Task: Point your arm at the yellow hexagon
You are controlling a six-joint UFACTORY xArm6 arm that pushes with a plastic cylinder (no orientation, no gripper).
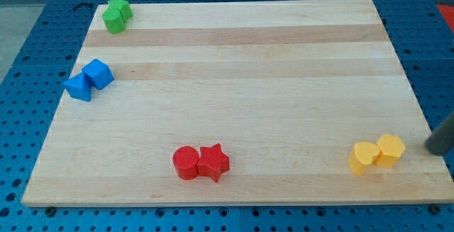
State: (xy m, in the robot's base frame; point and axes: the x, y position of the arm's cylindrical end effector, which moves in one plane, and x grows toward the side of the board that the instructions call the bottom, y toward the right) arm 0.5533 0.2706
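Here the yellow hexagon (391, 149) sat near the lower right corner of the wooden counter (241, 69), touching a yellow heart-shaped block (363, 157) on its left side, the pair lying side by side close to the counter's bottom edge. My tip (430, 147) came in from the view's right edge as a dark rod, its lower end resting just to the right of the hexagon, near it but apart, with a strip of bare wood between them. This tool had no jaws to be wide or narrow; it was a plain rod and held nothing. Nothing stood between the tip and the hexagon. The heart lay on the far side of the hexagon from the tip. Along the bottom edge, well to the left, a red cylinder (186, 163) and a red star (214, 162) touched one another. At the counter's left edge two blue blocks were pressed together: a blue cube (98, 73) and a blue wedge-like block (78, 87) just below and left of it. In the top left corner two green blocks (116, 15) were huddled in contact, their shapes hard to make out. All of these lay well apart from the tip. Around the counter spread a blue perforated base (28, 40).
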